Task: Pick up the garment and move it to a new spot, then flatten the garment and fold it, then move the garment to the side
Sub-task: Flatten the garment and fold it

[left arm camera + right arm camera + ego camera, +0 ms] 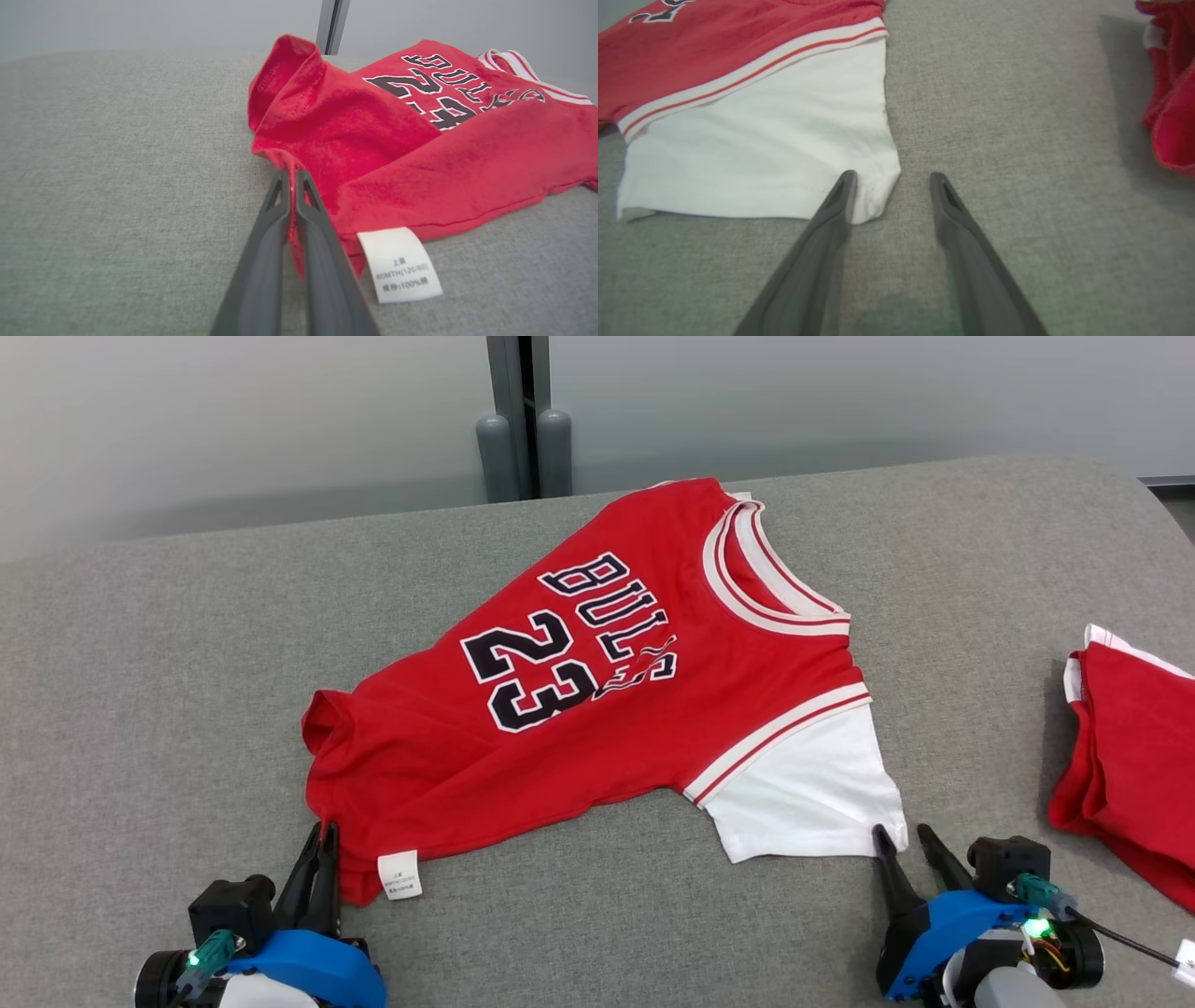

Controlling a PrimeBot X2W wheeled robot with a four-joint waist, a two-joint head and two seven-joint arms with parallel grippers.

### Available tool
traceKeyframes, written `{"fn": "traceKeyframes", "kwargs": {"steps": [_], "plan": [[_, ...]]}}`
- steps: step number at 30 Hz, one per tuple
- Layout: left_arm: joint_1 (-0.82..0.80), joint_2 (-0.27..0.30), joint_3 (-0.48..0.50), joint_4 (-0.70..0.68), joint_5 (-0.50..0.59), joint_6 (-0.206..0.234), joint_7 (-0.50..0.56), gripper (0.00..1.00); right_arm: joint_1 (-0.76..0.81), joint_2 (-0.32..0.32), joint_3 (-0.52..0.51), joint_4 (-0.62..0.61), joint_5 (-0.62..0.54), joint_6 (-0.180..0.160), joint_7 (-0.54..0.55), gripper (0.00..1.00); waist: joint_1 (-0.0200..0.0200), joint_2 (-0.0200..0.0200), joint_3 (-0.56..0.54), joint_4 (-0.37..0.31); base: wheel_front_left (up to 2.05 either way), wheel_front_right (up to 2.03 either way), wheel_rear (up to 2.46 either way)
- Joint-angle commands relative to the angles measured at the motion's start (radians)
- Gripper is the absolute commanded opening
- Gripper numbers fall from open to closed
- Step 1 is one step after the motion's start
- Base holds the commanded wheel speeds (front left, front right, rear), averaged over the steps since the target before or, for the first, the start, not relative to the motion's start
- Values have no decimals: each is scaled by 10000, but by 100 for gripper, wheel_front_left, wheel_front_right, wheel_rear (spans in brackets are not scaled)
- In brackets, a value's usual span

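Head view, grey padded surface (187,709) beneath jersey (597,728), red number 23 jersey lying spread on it, second red garment (1134,775) well right of jersey, left gripper (320,840) pinched tight on jersey's hem corner, right gripper (901,833) spread wide astride white sleeve (812,784) corner, white label (400,875) on jersey's hem.

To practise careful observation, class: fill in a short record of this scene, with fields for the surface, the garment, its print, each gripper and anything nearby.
surface: grey fabric
garment: red jersey, laid out, rumpled at its left end; white sleeve nearest the robot
print: BULLS 23
label: white, at the near hem
left gripper: shut on the jersey's hem
right gripper: open, sleeve's corner between its fingers
nearby: another red garment, far right
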Motion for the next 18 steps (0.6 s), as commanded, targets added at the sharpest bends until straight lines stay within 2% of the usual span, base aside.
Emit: {"fn": "traceKeyframes", "kwargs": {"steps": [1, 3, 6, 13, 18], "plan": [[-39, 63, -43, -64, -61, -17, -4, 0, -47, 31, 205, 336, 107, 9, 87, 0, 1, 0, 30, 19, 0, 0, 0], [-75, 128, -134, -120, -164, -18, -4, 0, -196, 65, 459, 430, 312, 17, 87, 0, 1, 0, 66, 24, 0, 0, 0], [-177, 206, -269, -276, -397, -18, -5, 0, -319, 39, 831, -236, 833, 17, 49, 0, 1, 0, 99, 4, 0, 0, 0], [-473, 535, -317, -2310, -914, -16, -14, 0, -351, -6, 1110, -3189, 1707, 7, 40, 0, 1, 0, -153, -57, 0, 0, 0], [-996, 1051, -415, -3464, -1036, -16, -14, 0, -729, -10, 455, -5076, 1850, 7, 40, 0, 1, 0, -462, -61, 0, 0, 0]]}}
